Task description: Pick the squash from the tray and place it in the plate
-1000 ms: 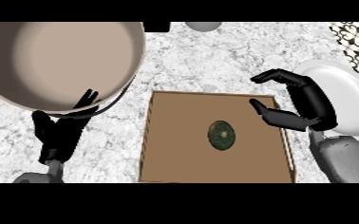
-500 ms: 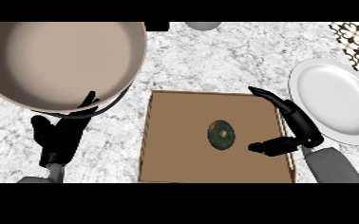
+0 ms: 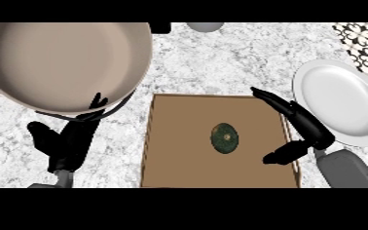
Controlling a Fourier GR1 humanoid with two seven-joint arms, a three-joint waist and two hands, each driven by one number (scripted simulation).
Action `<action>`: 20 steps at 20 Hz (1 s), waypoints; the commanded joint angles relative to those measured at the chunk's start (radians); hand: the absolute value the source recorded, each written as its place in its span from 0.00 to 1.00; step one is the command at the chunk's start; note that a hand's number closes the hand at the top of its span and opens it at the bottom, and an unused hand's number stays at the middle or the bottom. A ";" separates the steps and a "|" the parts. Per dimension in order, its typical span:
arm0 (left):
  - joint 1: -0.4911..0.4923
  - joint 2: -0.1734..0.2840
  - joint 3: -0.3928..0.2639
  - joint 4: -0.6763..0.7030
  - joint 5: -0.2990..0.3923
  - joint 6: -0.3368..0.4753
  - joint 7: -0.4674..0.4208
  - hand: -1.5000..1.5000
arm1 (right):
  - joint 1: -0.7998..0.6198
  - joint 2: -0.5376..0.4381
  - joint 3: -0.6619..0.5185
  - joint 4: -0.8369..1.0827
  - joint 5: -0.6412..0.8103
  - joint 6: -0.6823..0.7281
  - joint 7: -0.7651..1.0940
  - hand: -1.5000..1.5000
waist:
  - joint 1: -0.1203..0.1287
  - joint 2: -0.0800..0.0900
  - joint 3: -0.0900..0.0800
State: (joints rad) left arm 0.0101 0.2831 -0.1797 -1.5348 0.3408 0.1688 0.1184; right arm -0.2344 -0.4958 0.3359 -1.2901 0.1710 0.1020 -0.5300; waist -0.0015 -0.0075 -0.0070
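While the dark green oval squash (image 3: pixel 225 138) lies mid brown flat tray (image 3: pixel 179 170) | right hand (image 3: pixel 305 126) over tray's right edge, fingers (image 3: pixel 269 97) straight and spread from thumb, apart from squash | white round plate (image 3: pixel 338 97) just right of hand on marble table (image 3: pixel 215 63) | left hand (image 3: pixel 68 141) at lower left, fingers up, caught at rim of large beige bowl (image 3: pixel 64 63)

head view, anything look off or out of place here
Yes, the left hand's fingers are caught at the big pan's rim, and the pan is shifting. The squash lies whole on the tray, the plate sits bare to its right, and the right hand hovers open over the tray's right edge.
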 commanded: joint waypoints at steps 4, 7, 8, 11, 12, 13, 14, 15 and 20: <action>-0.124 0.111 0.064 0.101 -0.098 0.027 -0.002 0.50 | -0.053 -0.006 0.098 -0.099 0.093 0.066 0.238 0.00 | -0.022 0.008 0.005; -0.109 0.124 0.069 0.040 -0.079 0.018 0.029 0.50 | -0.070 -0.007 0.124 -0.094 0.171 0.054 0.289 0.00 | -0.006 0.007 0.006; -0.096 0.095 0.042 0.051 -0.102 0.038 0.009 0.50 | -0.027 -0.026 0.154 -0.108 0.222 0.034 0.269 0.00 | -0.012 0.007 0.006; -0.133 0.091 0.042 0.074 -0.105 0.038 0.021 0.50 | -0.087 -0.011 0.135 -0.095 0.243 0.043 0.345 0.00 | -0.013 0.009 0.006; -0.083 0.117 0.053 0.041 -0.087 0.003 -0.005 0.50 | -0.115 0.006 0.155 -0.086 0.267 0.058 0.387 0.00 | -0.001 0.009 0.006; -0.081 0.091 0.033 0.036 -0.107 0.037 0.002 0.50 | -0.090 0.032 0.191 -0.113 0.297 0.048 0.433 0.00 | -0.005 0.007 0.006; -0.100 0.101 0.054 0.030 -0.092 0.031 0.018 0.50 | -0.071 0.034 0.189 -0.065 0.317 0.020 0.386 0.00 | -0.004 0.009 0.007; -0.121 0.096 0.069 0.107 -0.083 0.010 -0.013 0.50 | -0.134 0.002 0.167 -0.071 0.286 0.107 0.428 0.00 | -0.009 0.012 0.005; -0.120 0.068 0.032 0.080 -0.130 0.052 0.013 0.50 | -0.132 0.068 0.229 -0.124 0.348 0.141 0.548 0.00 | -0.013 0.009 0.006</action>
State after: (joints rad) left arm 0.0451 0.3490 -0.2343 -1.6072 0.2712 0.1540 0.1388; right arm -0.3478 -0.4631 0.5355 -1.3836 0.4904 0.1998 -0.0709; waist 0.0021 -0.0131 0.0068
